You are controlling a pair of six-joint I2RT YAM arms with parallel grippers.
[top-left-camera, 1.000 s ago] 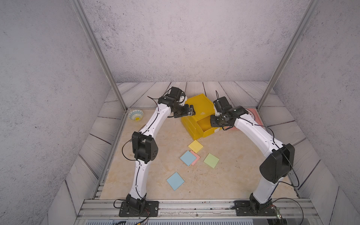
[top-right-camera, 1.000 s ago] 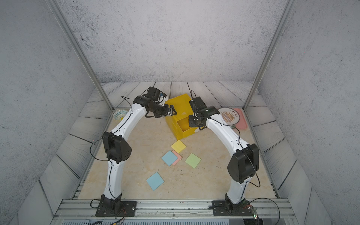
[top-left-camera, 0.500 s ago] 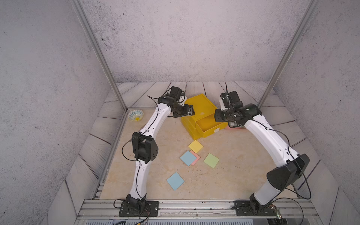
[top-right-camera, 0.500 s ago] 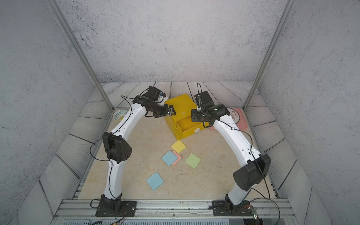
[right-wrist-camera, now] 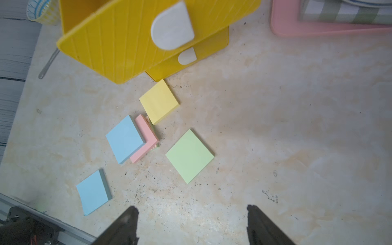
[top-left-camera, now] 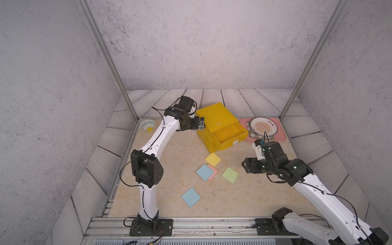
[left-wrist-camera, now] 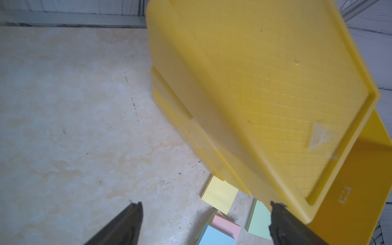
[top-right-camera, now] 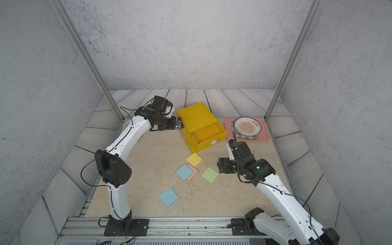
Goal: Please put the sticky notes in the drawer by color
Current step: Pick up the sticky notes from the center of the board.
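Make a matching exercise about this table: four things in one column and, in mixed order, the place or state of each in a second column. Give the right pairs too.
Things
1. pink note
2. top drawer
3. plate
4. green note

Places or states
A. pulled open
B. lies on a checked cloth
C. partly under a blue note
D. lies apart, touching no other note

Pairs: 1-C, 2-A, 3-B, 4-D

Grey speckled walls [top-left-camera: 201, 42], beige tabletop [top-left-camera: 182, 152] (plank-edged)
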